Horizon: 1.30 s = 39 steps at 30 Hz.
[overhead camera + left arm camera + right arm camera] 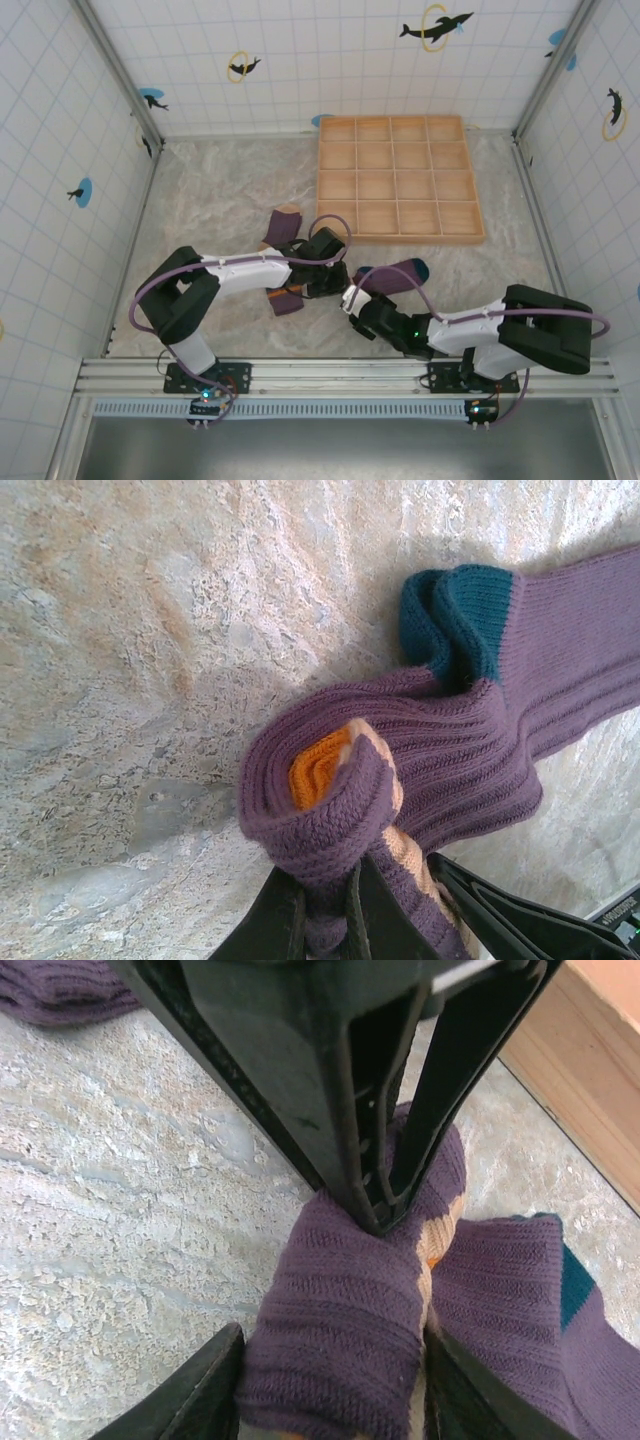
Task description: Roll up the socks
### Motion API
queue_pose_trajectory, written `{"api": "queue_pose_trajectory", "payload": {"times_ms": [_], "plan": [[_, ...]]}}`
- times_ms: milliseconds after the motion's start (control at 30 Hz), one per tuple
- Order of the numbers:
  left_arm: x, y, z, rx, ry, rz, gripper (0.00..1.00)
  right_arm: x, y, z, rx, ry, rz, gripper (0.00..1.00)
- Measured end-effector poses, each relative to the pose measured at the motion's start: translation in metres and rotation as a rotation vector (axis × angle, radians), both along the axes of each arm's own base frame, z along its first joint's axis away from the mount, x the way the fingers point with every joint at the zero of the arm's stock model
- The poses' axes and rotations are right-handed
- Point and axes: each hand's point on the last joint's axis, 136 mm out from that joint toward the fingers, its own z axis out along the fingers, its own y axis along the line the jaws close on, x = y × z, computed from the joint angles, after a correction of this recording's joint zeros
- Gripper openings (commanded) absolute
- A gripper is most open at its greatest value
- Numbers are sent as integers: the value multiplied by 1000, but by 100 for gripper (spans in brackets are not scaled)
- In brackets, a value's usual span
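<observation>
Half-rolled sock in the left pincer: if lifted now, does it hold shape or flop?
Likely floppy: the half-rolled sock is soft ribbed knit, its unrolled part lying slack. It may unwind, since the left pincer seems to pinch only the outer fold.

Left fingers (262,932) pinched shut, right fingers (185,1400) spread apart.

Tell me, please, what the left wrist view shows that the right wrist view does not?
Left wrist alone: the coiled end of the sock roll, face on, orange at its centre. Right wrist alone: the right tool with a finger on each side of the roll, another purple sock and the wooden tray. Both: the left tool pinching the roll, the teal cuff and the marbled table.
</observation>
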Motion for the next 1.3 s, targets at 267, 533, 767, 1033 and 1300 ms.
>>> {"api": "queue_pose_trajectory", "payload": {"times_ms": [267,533,767,1033,1300], "plan": [[3,2,0,2,-1,9,0,2,2,-2,0,5,-17,37],[3,2,-2,5,0,8,0,1,3,-4,6,16,-24,44],[5,3,-2,6,-3,14,0,1,5,-4,29,39,-37,8],[9,7,-4,16,-22,32,23,3,10,-4,127,131,-64,0],[11,5,8,-26,-68,40,61,9,-2,-5,383,349,-145,0]]}}
